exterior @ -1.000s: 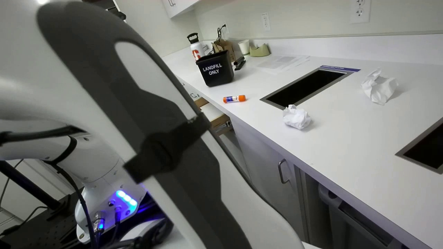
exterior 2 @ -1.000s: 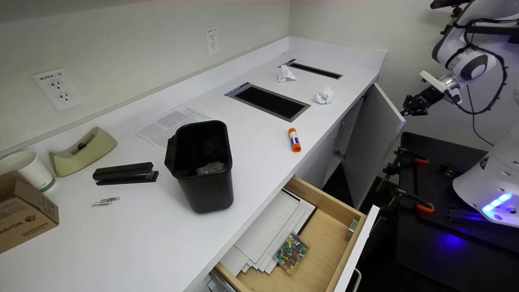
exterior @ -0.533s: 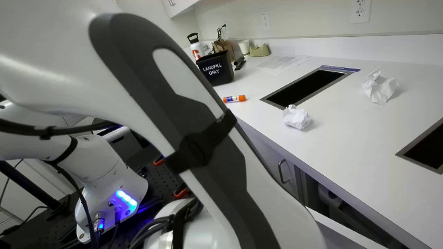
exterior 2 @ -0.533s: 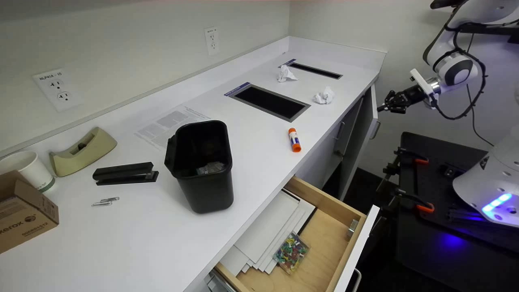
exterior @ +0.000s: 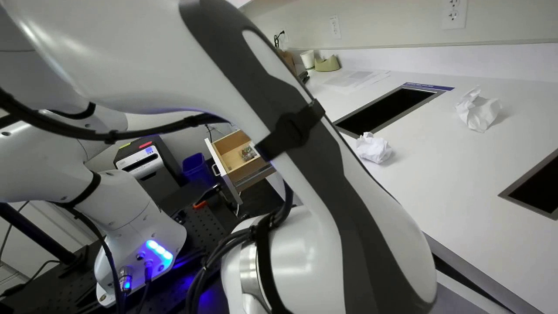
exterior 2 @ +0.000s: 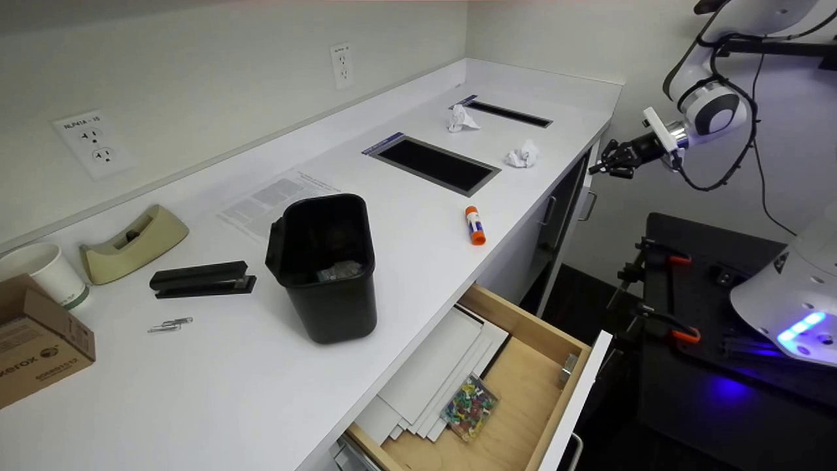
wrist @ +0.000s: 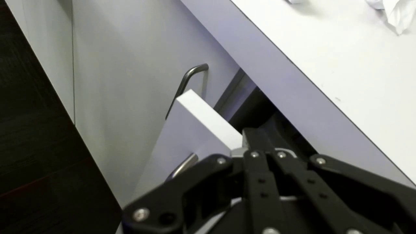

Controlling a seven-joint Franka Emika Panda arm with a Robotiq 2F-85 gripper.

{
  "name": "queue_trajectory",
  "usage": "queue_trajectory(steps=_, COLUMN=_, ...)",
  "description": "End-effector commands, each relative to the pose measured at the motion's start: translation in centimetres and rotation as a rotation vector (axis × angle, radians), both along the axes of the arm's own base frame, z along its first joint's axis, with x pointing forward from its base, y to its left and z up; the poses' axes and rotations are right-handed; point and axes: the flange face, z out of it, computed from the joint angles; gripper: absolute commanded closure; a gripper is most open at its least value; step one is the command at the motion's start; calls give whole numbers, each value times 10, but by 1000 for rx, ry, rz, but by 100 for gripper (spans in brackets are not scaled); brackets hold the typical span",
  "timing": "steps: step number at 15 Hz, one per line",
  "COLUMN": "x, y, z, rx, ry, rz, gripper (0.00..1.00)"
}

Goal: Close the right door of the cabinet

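The white cabinet (wrist: 139, 65) has its right door (wrist: 182, 136) partly open, with a dark gap along the countertop. The door shows its bar handle (wrist: 183, 165) in the wrist view. It also shows edge-on in an exterior view (exterior 2: 574, 216) and at the bottom of an exterior view (exterior: 453, 301). My gripper (exterior 2: 594, 169) is at the door's upper part, above its handle. In the wrist view my gripper (wrist: 260, 135) has its fingertips together, covering part of the door's top edge. Nothing shows between them. Whether they touch the door cannot be told.
An open drawer (exterior 2: 523, 379) sticks out of the nearer cabinet front. A black bin (exterior 2: 327, 294), a glue stick (exterior 2: 475, 226) and crumpled papers (exterior 2: 523, 155) stand on the countertop (exterior 2: 405, 235). A black table (exterior 2: 686, 392) with clamps carries the arm's base.
The door has swung from wide open to a narrower opening. My gripper has moved with it toward the cabinet. The drawer and the countertop things have not moved.
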Motion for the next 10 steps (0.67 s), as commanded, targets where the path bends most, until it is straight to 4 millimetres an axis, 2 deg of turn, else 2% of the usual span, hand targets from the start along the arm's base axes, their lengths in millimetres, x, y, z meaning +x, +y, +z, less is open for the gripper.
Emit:
queue_trajectory(steps=1, x=21, y=2, z=-5, rx=-17, ry=-31, rz=5, gripper=100)
queue_trajectory(steps=3, x=31, y=4, z=-4, rx=-37, ry=-41, rz=13, gripper=100)
queue_trajectory(steps=4, x=33, y=5, z=3, rx=-62, ry=-64, rz=16, gripper=100)
queue_trajectory(steps=6, x=23, y=10, z=25, rx=-127, ry=-111, rz=21, gripper=100)
queue_trajectory(steps=10, x=-33, y=24, z=68, rx=-205, ry=-107, rz=59, gripper=100)
